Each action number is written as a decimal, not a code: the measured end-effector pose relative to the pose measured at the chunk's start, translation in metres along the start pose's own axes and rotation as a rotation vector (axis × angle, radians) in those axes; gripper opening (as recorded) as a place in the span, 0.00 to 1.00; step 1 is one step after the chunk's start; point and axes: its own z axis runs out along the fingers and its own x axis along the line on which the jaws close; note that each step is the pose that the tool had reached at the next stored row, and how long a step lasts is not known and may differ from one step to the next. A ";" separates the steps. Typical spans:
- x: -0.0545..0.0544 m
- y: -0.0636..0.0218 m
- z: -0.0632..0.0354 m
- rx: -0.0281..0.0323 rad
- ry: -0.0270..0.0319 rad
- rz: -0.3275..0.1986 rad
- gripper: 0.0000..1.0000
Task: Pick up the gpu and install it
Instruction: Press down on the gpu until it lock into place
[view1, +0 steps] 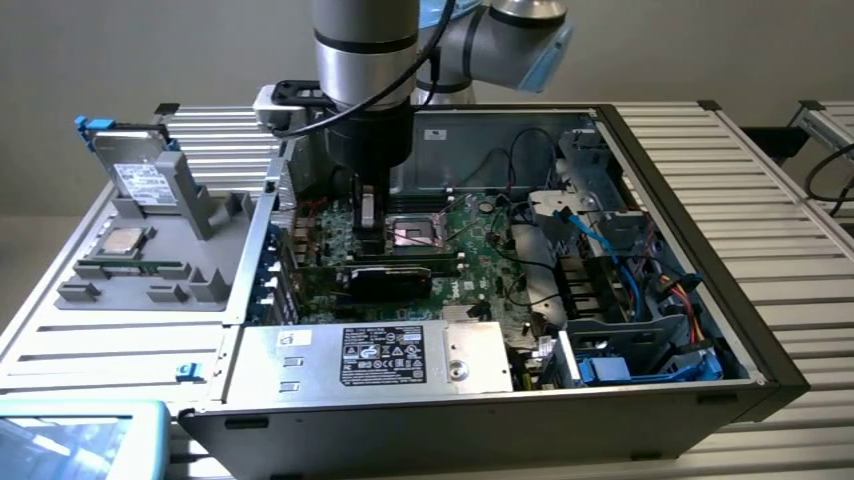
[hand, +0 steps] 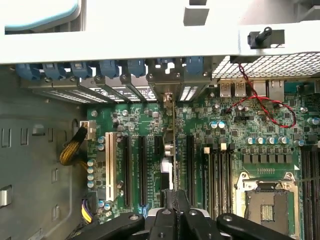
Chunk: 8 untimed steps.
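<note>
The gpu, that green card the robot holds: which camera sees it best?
The exterior view: the gpu shows its flat side with the black cooler, low in the computer case under the gripper. The wrist view sees the card only edge-on.

Slatted aluminium table (view1: 787, 190), open computer case (view1: 667, 400) on it, grey parts tray (view1: 200, 290) beside.

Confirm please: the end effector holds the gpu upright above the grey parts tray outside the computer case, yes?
Not quite. The end effector does hold the gpu upright, but inside the open computer case, over the motherboard slots, as the wrist view shows. The grey parts tray sits apart, at the exterior view's left.
</note>
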 end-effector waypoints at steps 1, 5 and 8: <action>0.000 0.0002 -0.0001 -0.0004 0.0003 -0.001 0.12; 0.000 0.0005 -0.0002 0.0005 0.0004 -0.001 0.12; 0.000 0.0005 -0.0002 0.0013 0.0004 -0.001 0.12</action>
